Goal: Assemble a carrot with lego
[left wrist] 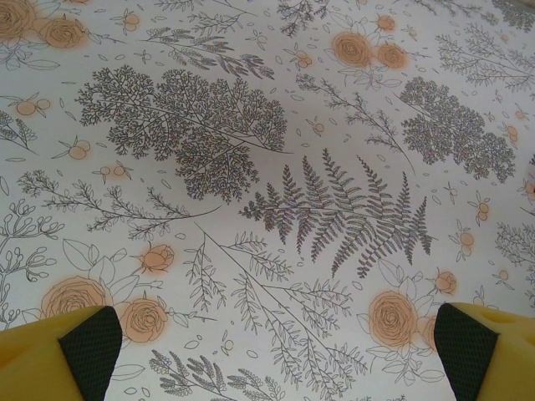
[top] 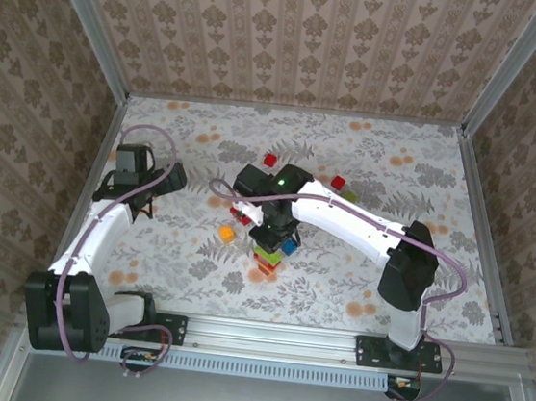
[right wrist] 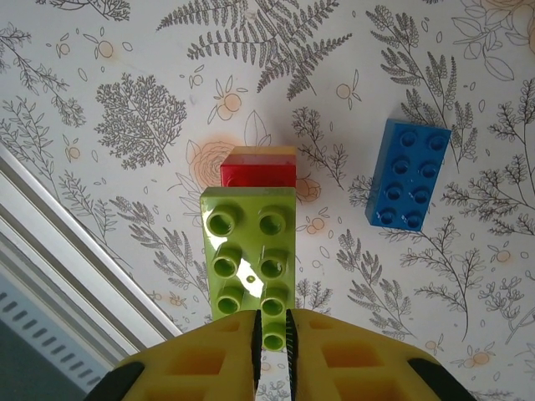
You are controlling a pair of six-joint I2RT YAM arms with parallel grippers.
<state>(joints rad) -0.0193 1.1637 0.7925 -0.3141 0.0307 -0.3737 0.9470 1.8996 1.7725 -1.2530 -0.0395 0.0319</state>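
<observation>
1. The right end effector [right wrist: 272, 334] is closed to a narrow slit. Its yellow fingers [right wrist: 334, 363] pinch one stud at the near end of the green brick [right wrist: 249, 251].
2. In the right wrist view the green brick runs from this end effector toward 12 o'clock, studs up. It sits on a red brick [right wrist: 257, 174], whose far edge shows at the 12 o'clock end, with a pale orange layer just beyond it.
3. The blue brick [right wrist: 407, 173] lies flat on the tabletop [right wrist: 125, 125], studs up. It is at 2 o'clock from the right end effector and apart from the green brick.
4. In the top view the stack [top: 266, 261] stands near the middle of the tabletop, at 6 o'clock just under the right wrist. The blue brick is just beside it at 2 o'clock, an orange brick [top: 228, 235] lies near at 10 o'clock, and a loose red brick [top: 270, 160] lies farther off at 12 o'clock.
5. The left end effector [left wrist: 276, 334] is wide open with bare tabletop between its fingers. In the top view it hangs at 10 o'clock from the stack, well apart.
</observation>
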